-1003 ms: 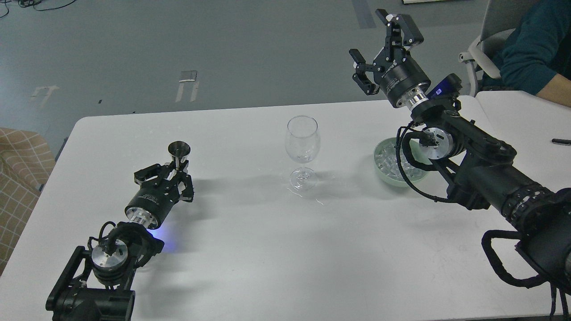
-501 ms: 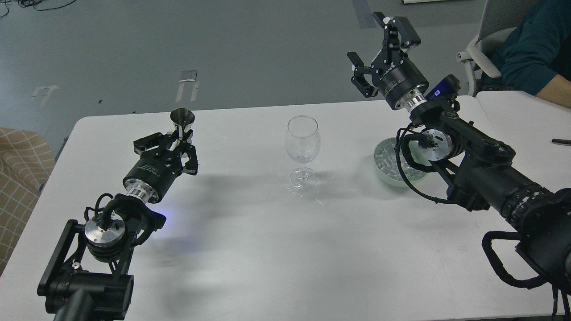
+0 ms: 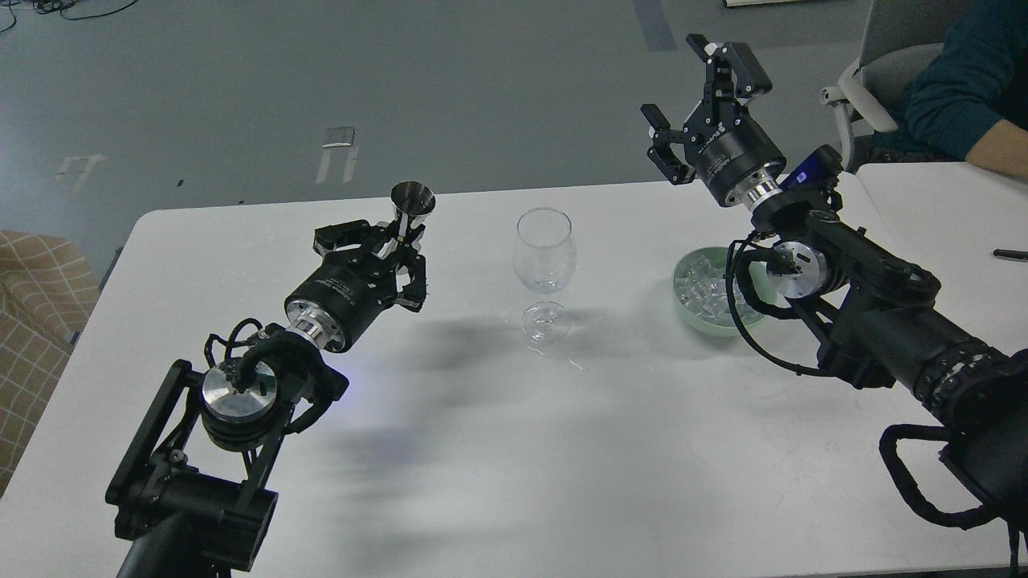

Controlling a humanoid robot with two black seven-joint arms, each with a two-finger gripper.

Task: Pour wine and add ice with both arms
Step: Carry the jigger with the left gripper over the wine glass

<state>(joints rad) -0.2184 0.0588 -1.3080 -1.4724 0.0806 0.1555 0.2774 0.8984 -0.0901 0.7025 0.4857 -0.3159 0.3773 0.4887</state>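
Note:
An empty clear wine glass (image 3: 544, 269) stands upright at the middle of the white table (image 3: 482, 449). My left gripper (image 3: 393, 241) is shut on a small steel measuring cup (image 3: 411, 207), held upright above the table to the left of the glass. I cannot see any wine in the cup. A pale green bowl (image 3: 692, 309) of clear ice cubes (image 3: 703, 282) sits right of the glass, partly hidden by my right arm. My right gripper (image 3: 699, 92) is open and empty, raised high above the table's far edge, behind the bowl.
A person in a dark teal sleeve (image 3: 956, 88) sits on a grey chair at the top right by a second white table (image 3: 948, 209). A black pen (image 3: 1009, 254) lies on it. A checked cushion (image 3: 36, 321) is at the left edge.
My left gripper has raised the steel cup higher and carried it right, toward the glass. My right gripper has shifted a little to the right and stays open.

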